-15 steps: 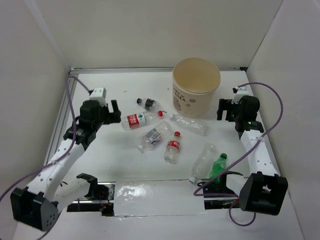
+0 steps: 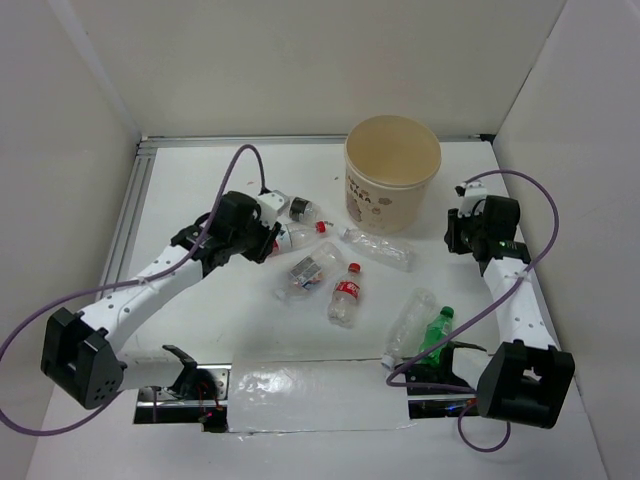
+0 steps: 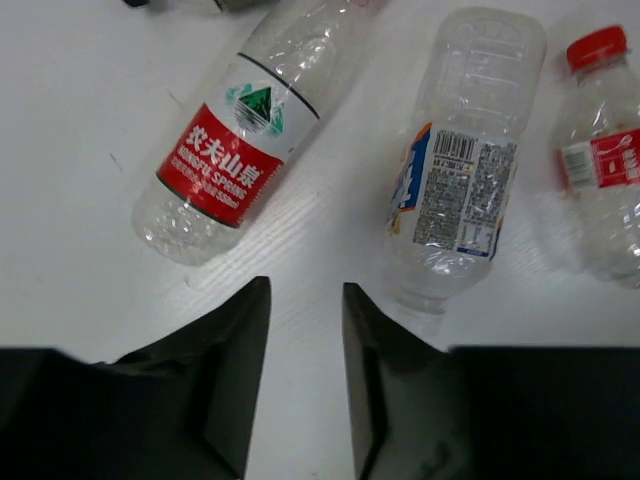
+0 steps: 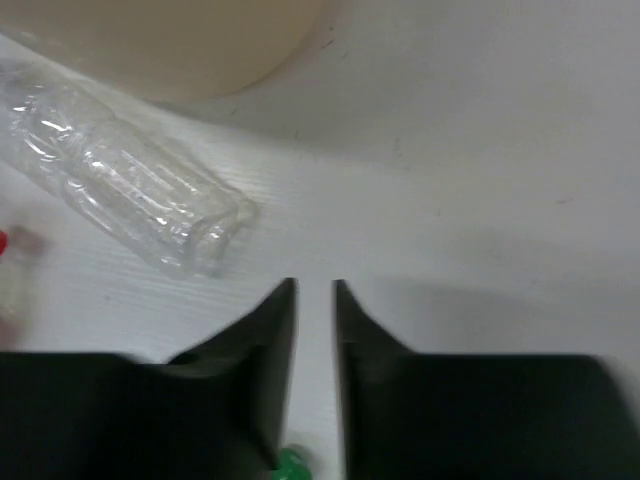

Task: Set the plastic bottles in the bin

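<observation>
Your left gripper (image 3: 305,290) is hovering low over the table (image 2: 220,320). Its jaws are standing a little apart with nothing between them. It is pointing at the bare strip between the red-label bottle (image 3: 235,150) and the barcode bottle (image 3: 460,170), and touching neither.

Your right gripper (image 4: 315,285) is hanging beside the bin (image 2: 385,205). It is showing only a narrow slit between its jaws and is holding nothing either. The ribbed bottle (image 4: 130,190) is lying just ahead of it, to its left.

All the bottles are lying on their sides between the arms. The green bottle (image 2: 435,330) is lying nearest the right arm's base. None is showing inside the bin.

You are probably dealing with empties, so they will be light and thin-walled, with smooth round sides. Expect them to roll or skid away from a nudge and to buckle under a hard squeeze.

- **Where to grip:** take each one across its body at the label band or the ribs, with the jaws square to its length. The neck is stiffer but a much smaller target.
- **Before you descend:** you are going to need both jaws wider, because the present gaps look narrower than any bottle body.
</observation>
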Controlling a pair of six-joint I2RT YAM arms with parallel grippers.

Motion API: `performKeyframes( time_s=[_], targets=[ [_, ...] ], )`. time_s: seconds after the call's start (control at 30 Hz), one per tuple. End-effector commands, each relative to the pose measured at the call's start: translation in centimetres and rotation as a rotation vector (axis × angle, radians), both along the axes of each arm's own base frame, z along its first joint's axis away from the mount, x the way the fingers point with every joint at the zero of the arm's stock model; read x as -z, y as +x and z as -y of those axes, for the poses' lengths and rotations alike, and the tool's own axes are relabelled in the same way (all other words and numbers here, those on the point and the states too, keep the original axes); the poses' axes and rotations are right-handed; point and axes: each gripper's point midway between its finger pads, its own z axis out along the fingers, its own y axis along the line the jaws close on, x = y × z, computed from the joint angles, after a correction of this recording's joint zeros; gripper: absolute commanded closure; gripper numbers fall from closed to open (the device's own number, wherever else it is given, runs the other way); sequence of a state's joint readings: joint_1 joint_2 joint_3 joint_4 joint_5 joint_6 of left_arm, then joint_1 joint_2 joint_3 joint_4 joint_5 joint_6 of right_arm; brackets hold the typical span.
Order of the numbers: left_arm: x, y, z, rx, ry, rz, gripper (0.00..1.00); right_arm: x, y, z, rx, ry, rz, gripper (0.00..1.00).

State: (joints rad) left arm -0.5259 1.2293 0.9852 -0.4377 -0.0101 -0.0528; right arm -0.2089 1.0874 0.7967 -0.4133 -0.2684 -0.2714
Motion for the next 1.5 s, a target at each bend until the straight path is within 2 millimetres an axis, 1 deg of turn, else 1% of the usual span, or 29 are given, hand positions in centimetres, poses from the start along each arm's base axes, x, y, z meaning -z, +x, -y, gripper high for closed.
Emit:
performKeyframes(
  time_s=[0.0, 0.03, 0.07, 0.1, 0.13, 0.17, 0.2, 0.53, 0.6, 0.67, 0.7, 0.73, 0.77, 0.8, 0.83, 0.87, 0.9, 0.93, 0.97, 1.03, 1.07, 1.13, 1.23, 1.27, 1.3, 1.37, 1.4, 1.43, 1.47],
  targets=[
    [-1.5, 1.5, 1.1, 0.132, 0.068, 0.08, 0.57, -1.1, -0.6, -1.0, -0.102, -0.001, 0.024, 0.82],
    [-1.4, 1.6, 1.5, 0.151, 0.079, 0.081, 0.57, -1.2, -0.5, -0.9, -0.093, 0.01, 0.037, 0.85],
    [-0.2, 1.8, 1.5, 0.175, 0.113, 0.064, 0.55, -0.8, -0.7, -1.1, -0.101, 0.02, 0.029, 0.77],
    [0.4, 2.0, 1.5, 0.186, 0.13, 0.053, 0.51, -0.8, -0.7, -1.1, -0.101, 0.02, 0.029, 0.39],
    [0.8, 2.2, 1.7, 0.193, 0.148, 0.055, 0.24, -0.2, -0.7, -1.3, -0.108, 0.032, 0.012, 0.24],
    [2.2, 2.6, 1.3, 0.199, 0.197, 0.035, 0.13, 0.0, -0.7, -1.2, -0.122, 0.02, -0.004, 0.16],
    [2.3, 3.5, 1.5, 0.184, 0.201, 0.057, 0.03, -0.1, -0.7, -1.4, -0.133, 0.031, -0.009, 0.02],
    [7.5, 9.4, 0.3, 0.053, 0.386, 0.124, 0.0, 0.0, -1.6, -3.2, -0.24, 0.076, -0.018, 0.0],
    [9.2, 10.1, -0.1, 0.03, 0.429, 0.107, 0.0, -0.1, -1.9, -3.9, -0.284, 0.088, -0.014, 0.0],
    [9.4, 11.0, -0.2, 0.012, 0.436, 0.111, 0.04, -0.6, -2.0, -4.6, -0.332, 0.101, 0.011, 0.0],
    [10.7, 10.7, 0.0, 0.023, 0.433, 0.081, 0.07, -0.7, -1.9, -4.7, -0.36, 0.088, 0.023, 0.0],
    [10.5, 10.6, 0.3, 0.024, 0.418, 0.068, 0.12, -0.8, -1.9, -4.9, -0.382, 0.085, 0.032, 0.0],
    [10.6, 10.4, 0.4, 0.036, 0.412, 0.056, 0.32, -0.7, -2.2, -5.2, -0.407, 0.084, 0.032, 0.0],
    [10.7, 10.3, 0.7, 0.04, 0.396, 0.05, 0.43, -0.7, -2.3, -5.5, -0.434, 0.086, 0.036, 0.03],
    [9.7, 10.1, 0.9, 0.037, 0.371, 0.059, 0.57, -0.8, -2.3, -5.5, -0.464, 0.064, 0.05, 0.05],
    [8.0, 9.4, 1.4, 0.037, 0.333, 0.08, 0.87, -1.0, -2.2, -5.5, -0.5, 0.036, 0.066, 0.09],
    [8.1, 9.2, 1.3, 0.039, 0.339, 0.07, 0.95, -1.0, -2.5, -5.8, -0.508, 0.05, 0.058, 0.12],
    [7.0, 8.5, 2.2, 0.053, 0.294, 0.074, 1.0, -1.0, -2.4, -5.7, -0.527, 0.027, 0.068, 0.14],
    [3.6, 8.1, 2.3, 0.046, 0.24, 0.131, 1.0, -0.9, -2.6, -5.8, -0.546, 0.026, 0.07, 0.16],
    [-0.1, 6.0, 4.7, 0.128, 0.131, 0.16, 1.0, -0.2, -3.2, -6.0, -0.59, 0.001, 0.071, 0.21],
    [-4.8, 5.4, 5.4, 0.143, 0.048, 0.243, 1.0, -0.4, -3.5, -6.2, -0.612, -0.007, 0.082, 0.22],
    [-8.9, 3.4, 7.7, 0.243, -0.077, 0.28, 1.0, -0.1, -4.3, -6.6, -0.678, -0.031, 0.094, 0.25],
    [-16.0, 2.1, 10.4, 0.316, -0.245, 0.368, 1.0, 0.6, -5.0, -7.2, -0.738, -0.04, 0.104, 0.23],
    [-17.7, 2.4, 11.4, 0.32, -0.313, 0.385, 1.0, 1.0, -5.1, -7.2, -0.78, -0.071, 0.121, 0.16],
    [-20.7, 2.6, 12.2, 0.333, -0.372, 0.436, 1.0, 1.5, -5.4, -7.2, -0.791, -0.077, 0.117, 0.16],
    [-23.2, 2.8, 14.6, 0.366, -0.471, 0.475, 1.0, 1.4, -5.1, -7.3, -0.803, -0.085, 0.141, 0.16],
    [-26.8, 3.5, 15.5, 0.358, -0.566, 0.568, 1.0, 1.3, -4.9, -7.3, -0.803, -0.091, 0.148, 0.16],
    [-28.3, 3.6, 16.5, 0.362, -0.616, 0.6, 0.98, 1.3, -4.9, -7.3, -0.803, -0.091, 0.148, 0.16],
    [-27.9, 4.7, 18.3, 0.36, -0.643, 0.598, 0.96, 1.5, -4.8, -7.3, -0.803, -0.093, 0.151, 0.16]
  ],
)
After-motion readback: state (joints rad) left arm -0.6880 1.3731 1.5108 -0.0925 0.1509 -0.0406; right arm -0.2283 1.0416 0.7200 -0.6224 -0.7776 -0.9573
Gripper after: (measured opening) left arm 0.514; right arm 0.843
